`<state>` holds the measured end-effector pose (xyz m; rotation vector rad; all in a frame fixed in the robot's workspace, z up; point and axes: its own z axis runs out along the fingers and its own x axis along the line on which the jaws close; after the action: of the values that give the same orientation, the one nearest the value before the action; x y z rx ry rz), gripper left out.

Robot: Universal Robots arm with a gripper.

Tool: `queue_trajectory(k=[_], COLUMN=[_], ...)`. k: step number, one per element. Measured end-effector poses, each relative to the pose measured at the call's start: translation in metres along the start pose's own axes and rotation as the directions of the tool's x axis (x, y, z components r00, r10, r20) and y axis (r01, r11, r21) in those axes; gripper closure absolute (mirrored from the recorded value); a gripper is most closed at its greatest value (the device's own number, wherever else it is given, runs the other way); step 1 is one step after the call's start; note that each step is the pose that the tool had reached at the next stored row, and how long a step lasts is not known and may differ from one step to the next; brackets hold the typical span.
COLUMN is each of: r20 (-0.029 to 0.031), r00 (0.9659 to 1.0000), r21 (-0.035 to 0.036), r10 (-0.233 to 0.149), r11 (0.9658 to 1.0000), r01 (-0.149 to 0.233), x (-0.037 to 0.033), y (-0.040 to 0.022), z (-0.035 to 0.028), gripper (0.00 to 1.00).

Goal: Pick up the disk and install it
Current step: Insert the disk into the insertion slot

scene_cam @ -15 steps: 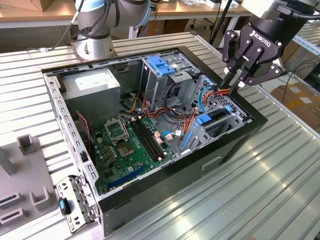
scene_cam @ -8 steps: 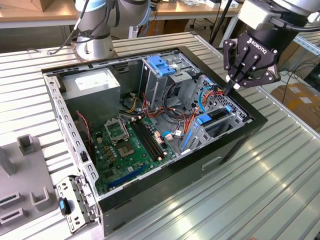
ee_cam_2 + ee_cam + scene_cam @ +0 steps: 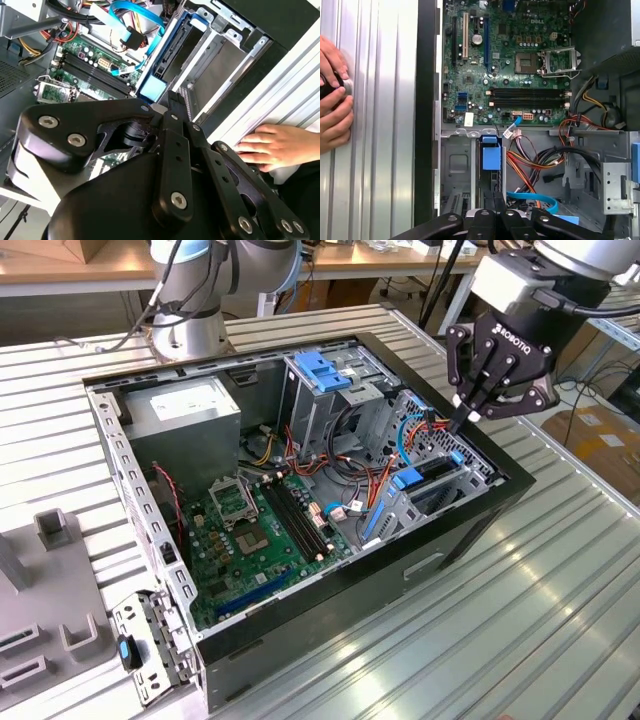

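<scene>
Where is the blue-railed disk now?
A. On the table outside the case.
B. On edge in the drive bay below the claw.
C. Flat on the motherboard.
B: the disk stands on edge in the drive bay, its blue tab showing, with the claw above it.

Open PC case (image 3: 350, 602) on ribbed metal surface (image 3: 520, 640). Tool (image 3: 466, 420) hangs at the exterior view's right, fingers pinched together, tips just above blue-railed disk (image 3: 432, 472) standing in the drive bay (image 3: 470, 490).
</scene>
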<state>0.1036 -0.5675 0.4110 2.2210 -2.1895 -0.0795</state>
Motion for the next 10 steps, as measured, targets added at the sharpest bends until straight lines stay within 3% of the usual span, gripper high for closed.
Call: queue_trajectory(k=[2,6,10], r20=[-0.0001,-0.0006,-0.0005], r00=[1.0000,1.0000,1.0000], r21=[0.0099,0.0228,0.0264], r10=[-0.003,-0.006,-0.007], r11=[0.9999,0.9997,0.9996], r01=[0.003,0.006,0.007], x=[0.0001,0.0002,0.0002], y=[-0.0001,-0.0003,-0.0003], z=[0.0021,0.0057,0.0072], gripper=[0.89,0.89,0.89])
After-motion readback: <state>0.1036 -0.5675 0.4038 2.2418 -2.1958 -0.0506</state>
